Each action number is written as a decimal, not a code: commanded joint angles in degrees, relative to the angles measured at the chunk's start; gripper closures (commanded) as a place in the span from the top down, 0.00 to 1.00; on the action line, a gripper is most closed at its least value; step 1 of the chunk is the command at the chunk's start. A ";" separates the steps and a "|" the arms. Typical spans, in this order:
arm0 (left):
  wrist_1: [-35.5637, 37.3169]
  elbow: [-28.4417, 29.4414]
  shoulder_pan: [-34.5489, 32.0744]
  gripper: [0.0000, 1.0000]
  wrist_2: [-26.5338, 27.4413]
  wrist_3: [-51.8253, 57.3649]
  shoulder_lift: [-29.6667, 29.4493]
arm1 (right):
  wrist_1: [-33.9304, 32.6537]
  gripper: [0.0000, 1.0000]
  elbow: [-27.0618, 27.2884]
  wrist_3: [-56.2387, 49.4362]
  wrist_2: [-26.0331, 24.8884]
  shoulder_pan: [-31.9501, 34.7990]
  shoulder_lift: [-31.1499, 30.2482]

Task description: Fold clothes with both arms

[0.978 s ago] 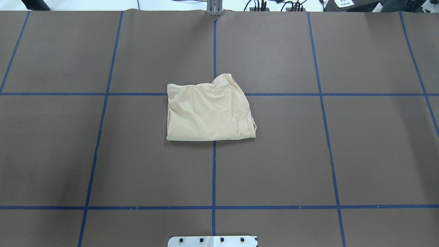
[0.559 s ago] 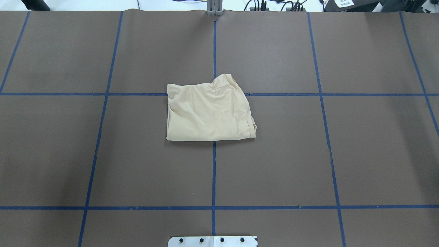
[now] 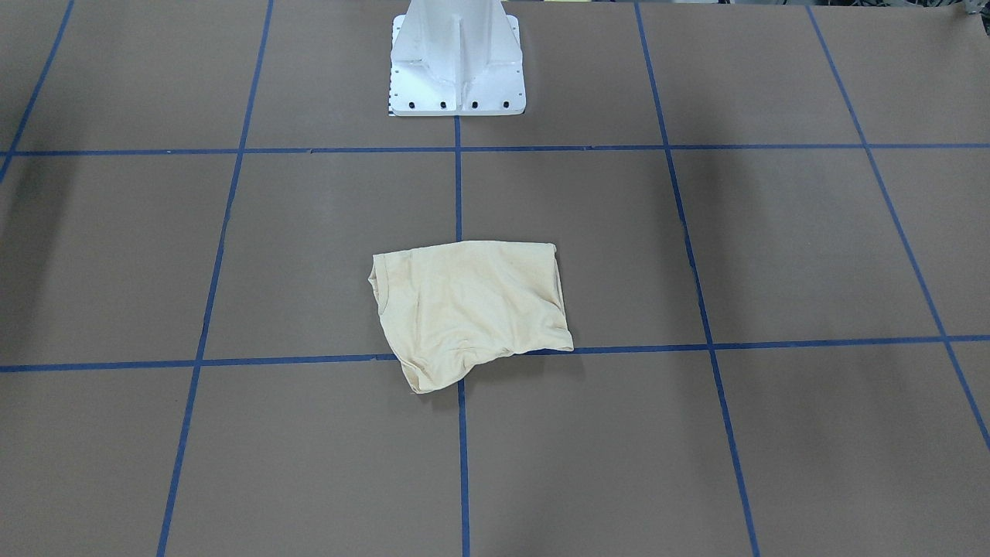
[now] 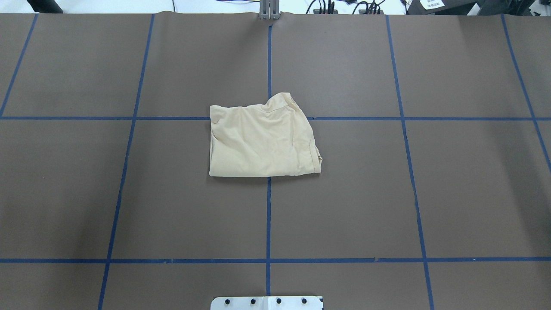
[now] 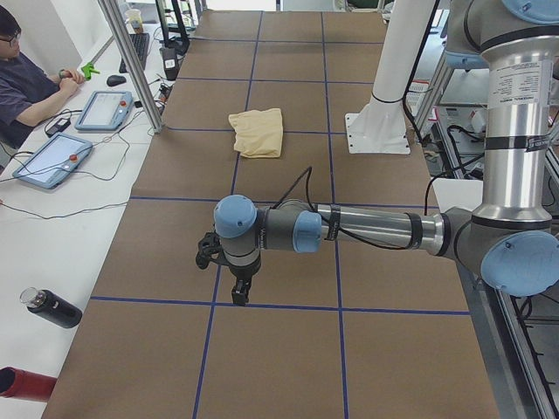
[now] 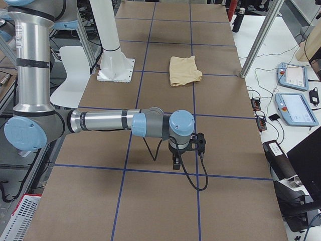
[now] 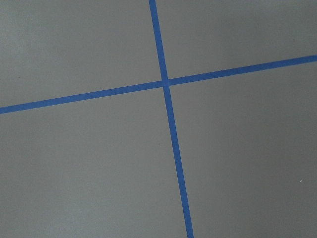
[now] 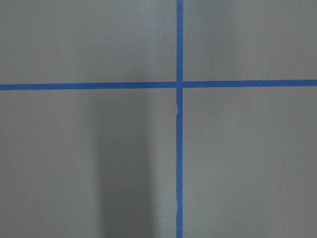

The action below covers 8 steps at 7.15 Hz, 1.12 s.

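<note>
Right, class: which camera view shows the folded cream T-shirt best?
The overhead exterior view: the T-shirt lies central, large and unobstructed, its hem and creases visible. The front-facing view shows it almost as well, from the opposite side. Both side views show it small and distant. The wrist views show only the taped table.

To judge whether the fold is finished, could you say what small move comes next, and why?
Probably just stop: the T-shirt lies folded in a compact bundle, and the left gripper and right gripper hang over bare table, far from it.
</note>
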 commanded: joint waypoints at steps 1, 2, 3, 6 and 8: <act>0.00 -0.17 0.00 0.99 -0.03 -4.31 0.00 | 0.00 1.00 -0.03 0.04 -0.01 -0.04 -0.01; -0.17 -0.17 0.00 0.99 -0.03 -5.40 0.00 | 0.00 1.00 -0.03 0.04 -0.01 -0.04 -0.01; -0.18 -0.08 0.00 0.99 -0.12 -5.41 0.00 | 0.00 1.00 -0.03 0.04 -0.10 -0.04 -0.01; -0.18 0.01 0.00 0.99 -0.12 -5.41 0.00 | 0.00 1.00 0.05 0.13 -0.01 -0.04 -0.01; -0.18 0.01 0.00 0.99 -0.12 -5.41 0.00 | 0.00 1.00 -0.03 0.13 -0.01 -0.04 -0.01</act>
